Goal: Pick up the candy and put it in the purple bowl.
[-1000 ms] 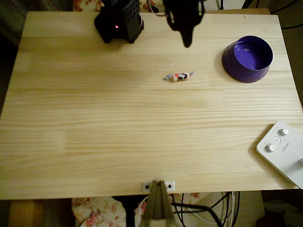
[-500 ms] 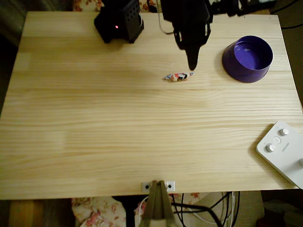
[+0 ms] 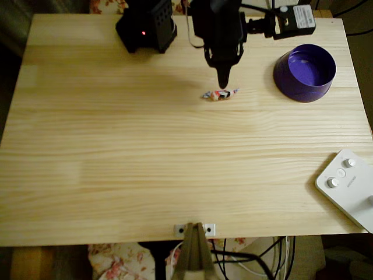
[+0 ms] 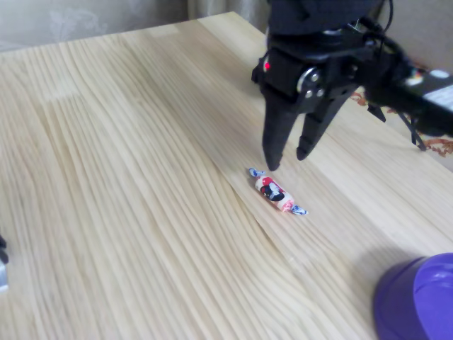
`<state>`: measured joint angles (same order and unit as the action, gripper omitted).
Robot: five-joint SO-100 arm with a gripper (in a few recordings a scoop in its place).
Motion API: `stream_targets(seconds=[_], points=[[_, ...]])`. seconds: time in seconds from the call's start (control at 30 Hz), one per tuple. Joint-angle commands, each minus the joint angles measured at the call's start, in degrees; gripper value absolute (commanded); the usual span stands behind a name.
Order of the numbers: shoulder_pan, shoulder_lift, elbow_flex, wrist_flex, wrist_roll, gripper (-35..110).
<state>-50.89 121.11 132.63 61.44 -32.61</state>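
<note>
1. Tool has moved over the last second. It started near the counter's far edge in the overhead view, came down toward the candy, and now hangs just above and behind it.
2. Compared with half a second ago its tip sat by the wrapper's right-hand twist. It has since slid left in the overhead view and now sits over the middle of the sweet.
3. Tool state: released. The fixed view shows both fingers spread with a clear gap, pointing down, nothing between them.
4. Candy has not shifted. It lies flat on the bare counter, roughly centre-top in the overhead view, wrapper ends pointing left and right. In the fixed view it lies diagonally just in front of the finger tips.
5. Contact: the nearer fingertip looks just short of the wrapper's upper twist, probably not touching, but the angle is too shallow to be sure.
6. Purple bowl is unchanged, upright and empty, well to the right of the candy in the overhead view. Only its rim corner appears in the fixed view.
7. Meaning: approach and re-centring look done and the grasp has not started. The next move likely needs a short drop so the fingers straddle the sweet across its narrow body, then closing.
8. Risk: the sweet is tiny and light, so an off-centre finger could push it away instead of trapping it.
</note>
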Motion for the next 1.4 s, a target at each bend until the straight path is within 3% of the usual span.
stream_targets(seconds=[0.0, 1.37], points=[[-0.5, 2.6, 0.6, -1.4, -0.8, 18], [4.0, -12.9, 2.5, -14.8, -2.6, 20]])
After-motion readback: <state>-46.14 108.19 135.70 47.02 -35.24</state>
